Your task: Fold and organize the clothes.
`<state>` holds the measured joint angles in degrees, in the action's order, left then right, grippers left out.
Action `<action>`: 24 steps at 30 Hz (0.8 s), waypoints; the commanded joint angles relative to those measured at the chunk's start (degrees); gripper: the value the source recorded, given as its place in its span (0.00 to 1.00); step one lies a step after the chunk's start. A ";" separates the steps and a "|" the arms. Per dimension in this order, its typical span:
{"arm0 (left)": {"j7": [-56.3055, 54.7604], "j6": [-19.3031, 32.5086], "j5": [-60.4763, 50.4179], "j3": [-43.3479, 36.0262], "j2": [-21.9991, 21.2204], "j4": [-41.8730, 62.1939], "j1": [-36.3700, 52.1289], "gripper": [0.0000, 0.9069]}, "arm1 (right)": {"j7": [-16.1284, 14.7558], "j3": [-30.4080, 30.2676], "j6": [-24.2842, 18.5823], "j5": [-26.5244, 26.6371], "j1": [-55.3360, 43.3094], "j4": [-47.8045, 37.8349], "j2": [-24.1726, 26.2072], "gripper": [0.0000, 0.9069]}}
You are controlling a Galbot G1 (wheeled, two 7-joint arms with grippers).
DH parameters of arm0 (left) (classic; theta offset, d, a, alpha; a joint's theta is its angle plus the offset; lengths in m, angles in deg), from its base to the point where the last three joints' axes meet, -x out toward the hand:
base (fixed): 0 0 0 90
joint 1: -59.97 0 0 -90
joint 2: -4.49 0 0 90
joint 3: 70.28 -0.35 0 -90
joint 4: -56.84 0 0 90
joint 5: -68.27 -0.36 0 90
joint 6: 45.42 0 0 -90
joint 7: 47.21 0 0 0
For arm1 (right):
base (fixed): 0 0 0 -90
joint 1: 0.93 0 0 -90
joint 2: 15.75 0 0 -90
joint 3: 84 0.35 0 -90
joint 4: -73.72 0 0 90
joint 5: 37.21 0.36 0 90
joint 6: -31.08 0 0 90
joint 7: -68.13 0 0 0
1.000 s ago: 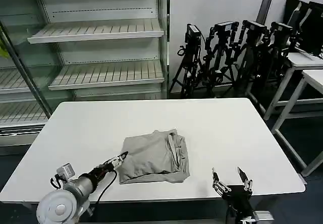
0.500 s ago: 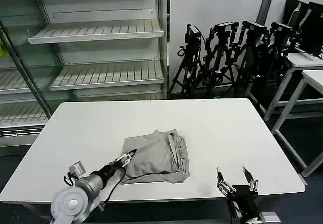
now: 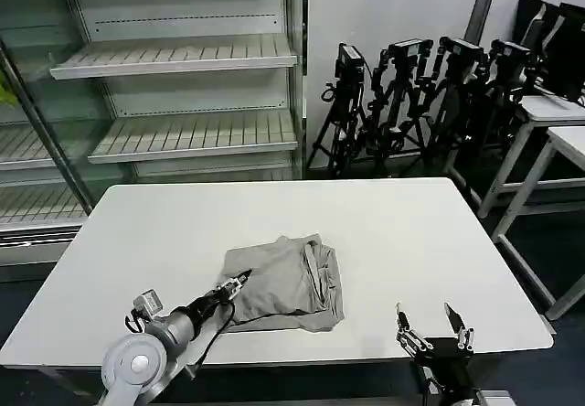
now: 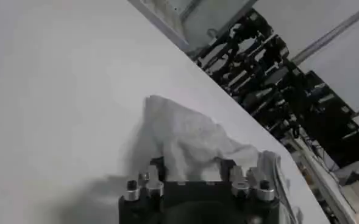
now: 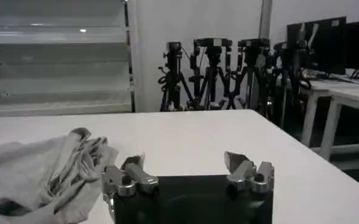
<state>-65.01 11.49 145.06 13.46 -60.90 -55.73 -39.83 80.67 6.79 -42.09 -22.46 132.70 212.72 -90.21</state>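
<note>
Nearest to us, at the table's [image 3: 137,232] front edge, our right gripper [image 3: 434,325] hung with its fingers spread apart, well clear of the cloth. Our left gripper [image 3: 240,280] reached in from the near left, its fingers drawn together on the near-left edge of the T-shirt [image 3: 288,283]. That light grey T-shirt lay folded and rumpled near the table's middle front. Beyond stood shelves [image 3: 178,58] and tripods [image 3: 411,95].
</note>
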 commanded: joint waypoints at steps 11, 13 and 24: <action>0.11 -0.03 6.93 8.75 -3.63 -0.33 -0.51 0.04 | 0.13 0.97 0.00 -0.09 2.08 2.94 -0.74 1.00; 0.07 -0.08 8.88 13.14 -2.25 -0.55 -1.55 0.04 | 0.16 0.83 0.03 0.11 1.53 2.94 -0.74 1.00; 0.67 -0.22 12.59 39.39 14.08 5.63 -6.39 0.04 | 0.26 -2.78 0.10 0.67 -3.52 0.74 -0.60 1.00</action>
<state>-64.74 11.23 154.02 30.03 -58.79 -54.74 -42.76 80.91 6.28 -42.00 -21.98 132.32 214.41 -90.78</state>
